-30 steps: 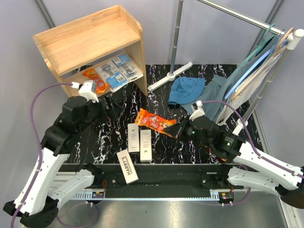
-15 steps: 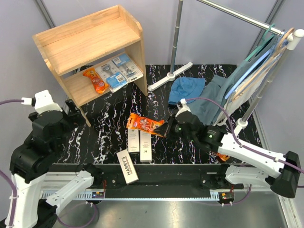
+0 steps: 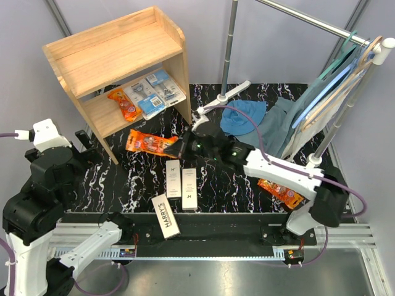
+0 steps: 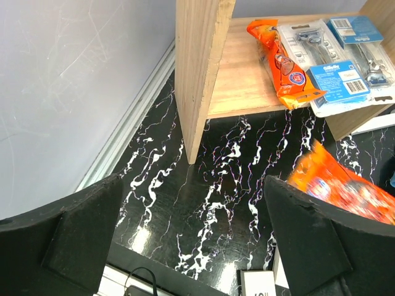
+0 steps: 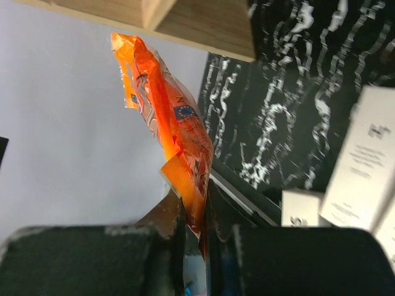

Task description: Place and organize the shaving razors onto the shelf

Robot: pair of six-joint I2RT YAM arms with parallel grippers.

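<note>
The right gripper (image 3: 182, 147) is pinched nearly shut on one end of an orange pack (image 3: 150, 143). The pack sticks out from the jaws toward the robot's left, its long axis roughly along the open front of the shelf (image 3: 108, 52). The lower level (image 3: 105, 117) lies just beyond the pack and already carries another orange pack (image 3: 123, 103) and blue blister packs (image 3: 151, 91). The right arm is much the nearer. The left gripper (image 4: 194, 191) hangs wide open and empty, set back at the bench (image 3: 228, 191) edge. Whether the held pack rides high enough to clear the shelf board is hard to judge.
</note>
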